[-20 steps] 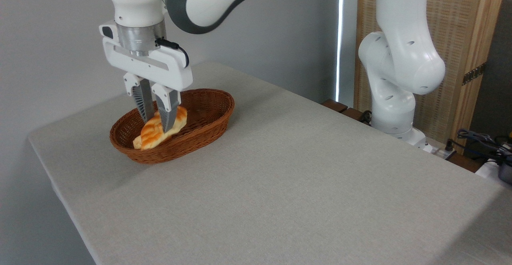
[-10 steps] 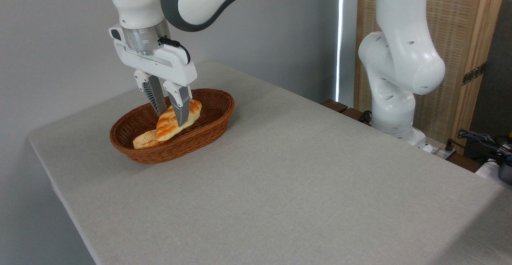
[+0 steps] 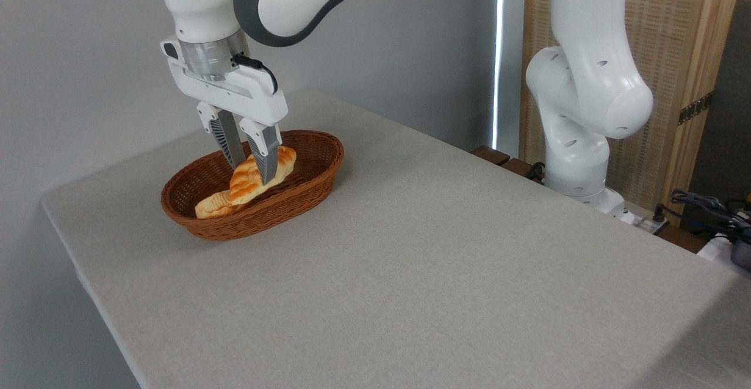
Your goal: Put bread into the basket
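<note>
At the left of the scene, a reddish-brown oval wicker basket (image 3: pixel 305 169) with a braided rim is sitting on the grey cloth-covered desk (image 3: pixel 422 271), near the desk's far left corner. Inside the basket's left end, a paler yellowish ridged bread piece (image 3: pixel 212 204) is lying low against the wicker. Just right of it, over the basket's middle, the glossy orange-brown leaf-shaped bread (image 3: pixel 249 179) with pale lattice score lines is hanging tilted, its right tip raised toward the basket's far rim and its lower end touching or overlapping the paler piece. The white two-finger claw (image 3: pixel 253 173) is reaching down into the basket from above and is gripping this bread across its middle, its ribbed grey fingers (image 3: pixel 267 157) pressing either side of the crust. To the right of the basket, the desk surface is stretching away bare, and beyond the desk's far right edge the white robot arm base (image 3: pixel 578 142) is standing before a woven wooden screen (image 3: pixel 680 54).
</note>
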`<action>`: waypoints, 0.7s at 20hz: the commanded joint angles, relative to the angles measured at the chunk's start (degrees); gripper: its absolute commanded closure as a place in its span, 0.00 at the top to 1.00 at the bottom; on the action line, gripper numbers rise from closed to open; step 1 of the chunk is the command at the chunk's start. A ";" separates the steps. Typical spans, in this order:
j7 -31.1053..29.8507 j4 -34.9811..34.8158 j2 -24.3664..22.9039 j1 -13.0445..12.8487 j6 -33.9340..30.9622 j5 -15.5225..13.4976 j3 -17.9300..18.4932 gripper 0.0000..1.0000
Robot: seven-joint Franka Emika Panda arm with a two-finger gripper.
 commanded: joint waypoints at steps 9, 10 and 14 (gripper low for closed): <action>0.30 0.29 -0.35 0.15 -0.90 1.64 -0.17 1.00; 0.30 0.29 -0.35 0.15 -0.90 1.64 -0.17 1.00; 0.38 0.64 -0.70 0.59 0.50 1.64 0.71 1.00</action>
